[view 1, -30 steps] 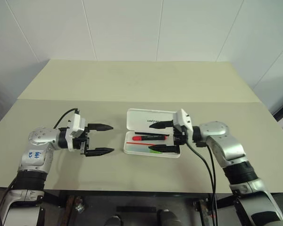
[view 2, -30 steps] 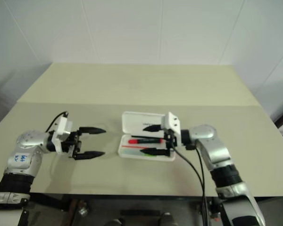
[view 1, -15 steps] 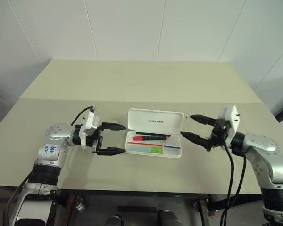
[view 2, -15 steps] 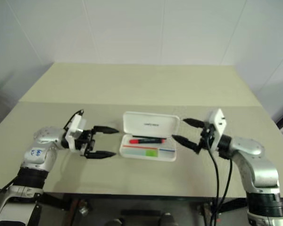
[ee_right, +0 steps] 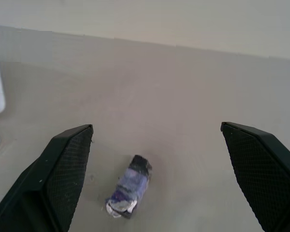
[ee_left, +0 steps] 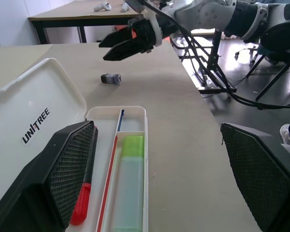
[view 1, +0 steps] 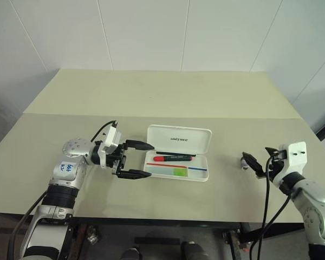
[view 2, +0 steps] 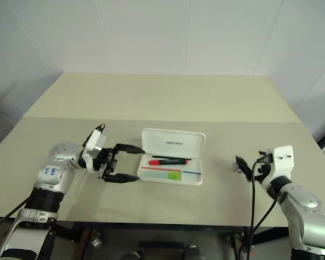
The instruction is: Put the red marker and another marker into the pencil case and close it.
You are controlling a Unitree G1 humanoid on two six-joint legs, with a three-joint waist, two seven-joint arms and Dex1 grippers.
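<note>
The white pencil case [view 1: 179,140] lies open at mid-table, lid tilted back. In its tray rest the red marker [view 1: 173,158] and, nearer the front, the pale green-ended marker [view 1: 171,171]; both also show in the left wrist view, red marker [ee_left: 80,212] and green one [ee_left: 128,186]. My left gripper [view 1: 150,160] is open and level, its fingertips at the case's left end, one by the lid and one by the tray's front corner. Well to the right of the case, my right gripper [view 1: 253,164] stands open and holds nothing.
A small grey stubby object [view 1: 243,161] lies on the table just in front of the right gripper's fingers; it appears between them in the right wrist view [ee_right: 130,193]. The tan table [view 1: 151,97] stretches far behind the case, and its front edge runs close below both arms.
My right gripper has left the spot above the case, swung far right and turned to point forward. My left gripper has slid right up to the case's left end.
</note>
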